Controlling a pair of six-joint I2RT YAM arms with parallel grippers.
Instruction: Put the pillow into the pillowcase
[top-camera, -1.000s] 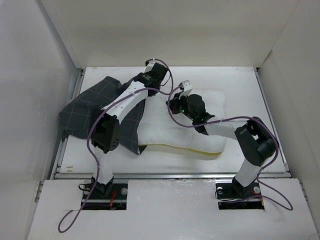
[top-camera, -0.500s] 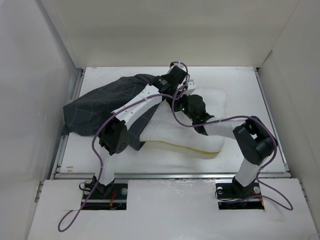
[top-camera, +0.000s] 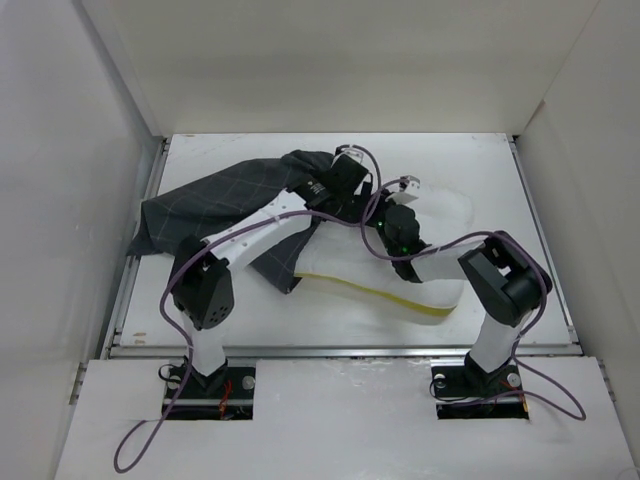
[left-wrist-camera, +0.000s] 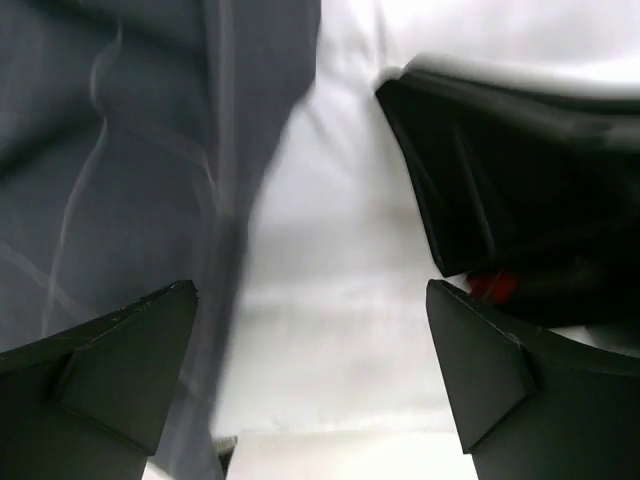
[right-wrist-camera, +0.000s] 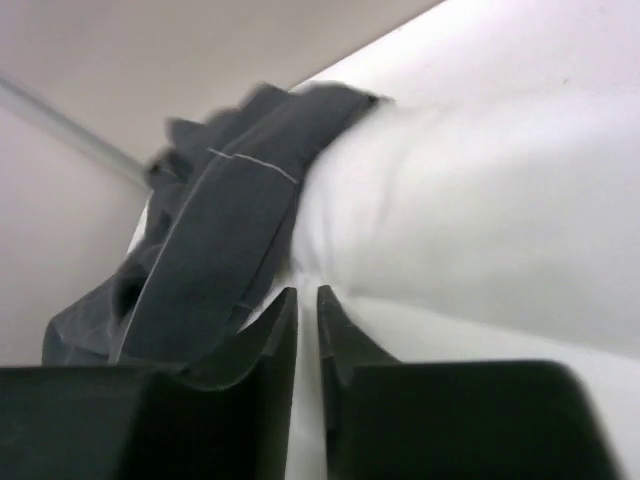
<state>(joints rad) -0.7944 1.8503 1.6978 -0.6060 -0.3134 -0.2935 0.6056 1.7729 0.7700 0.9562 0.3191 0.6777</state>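
The white pillow (top-camera: 345, 268) lies across the table's middle, its yellow band (top-camera: 390, 296) along the near edge. The dark checked pillowcase (top-camera: 215, 200) is bunched at the left, and its right end reaches the pillow's far left corner. My left gripper (top-camera: 358, 192) hovers there, wide open. In the left wrist view, bare pillow (left-wrist-camera: 330, 230) fills the gap between its jaws (left-wrist-camera: 310, 290), with pillowcase (left-wrist-camera: 120, 150) to the left. My right gripper (top-camera: 388, 203) is right beside it. Its jaws (right-wrist-camera: 308, 290) stand a narrow slit apart against the pillow (right-wrist-camera: 480, 200), beside the pillowcase (right-wrist-camera: 220, 230).
White enclosure walls rise on the left (top-camera: 70, 200), back and right of the white table (top-camera: 490, 160). A metal rail (top-camera: 340, 350) runs along the near edge. The two arms cross close together over the pillow, and the right arm's black body (left-wrist-camera: 500, 180) sits just ahead of my left fingers.
My left gripper dragged the pillowcase rightward to the pillow's corner, then let go and opened wide. The right gripper's jaws have parted slightly, and the pillow's right end has shifted right.
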